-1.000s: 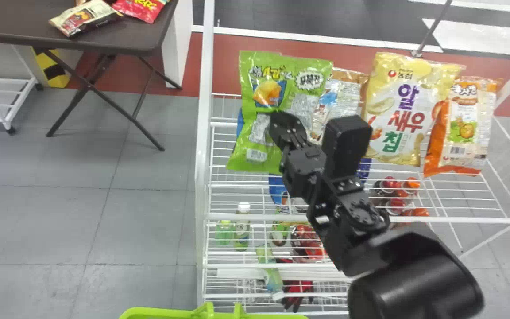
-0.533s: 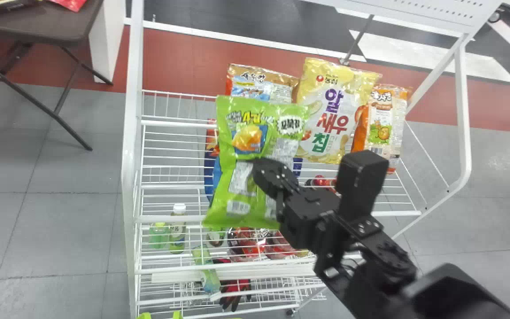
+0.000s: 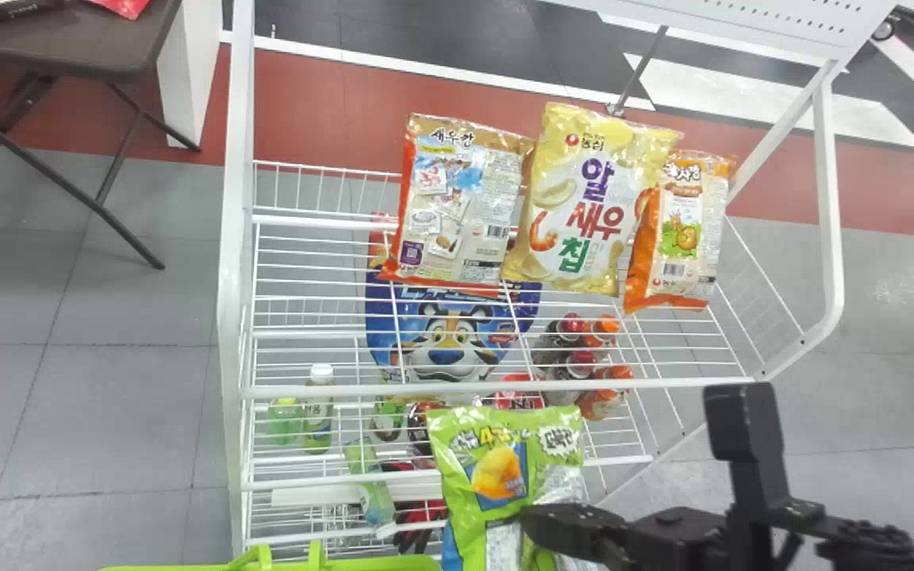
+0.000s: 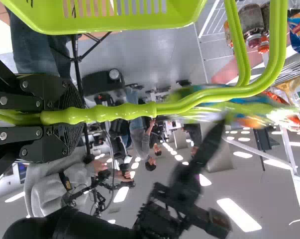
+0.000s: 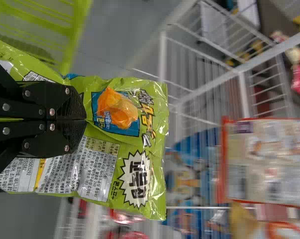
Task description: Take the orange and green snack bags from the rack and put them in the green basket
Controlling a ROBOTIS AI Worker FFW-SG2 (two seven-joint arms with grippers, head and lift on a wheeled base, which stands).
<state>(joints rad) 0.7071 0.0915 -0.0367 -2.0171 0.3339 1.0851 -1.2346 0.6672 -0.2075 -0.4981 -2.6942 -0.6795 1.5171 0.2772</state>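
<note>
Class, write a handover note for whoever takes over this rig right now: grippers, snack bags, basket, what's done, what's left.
Left gripper: jaws shut on the handle of the green basket.
Right gripper: jaws shut on the green snack bag, in front of the rack.
Orange snack bag: on the rack, rightmost of three.
Done: green bag off the rack.
Left: green bag into the basket, then the orange one.

Lime green is worn by the snack bag (image 3: 457,468), matched by the basket (image 3: 385,564); orange and cream are shown on the rightmost bag (image 3: 641,274), yellow on its neighbour (image 3: 560,135). A tiger face is printed across the blue packet (image 3: 384,317)!
</note>
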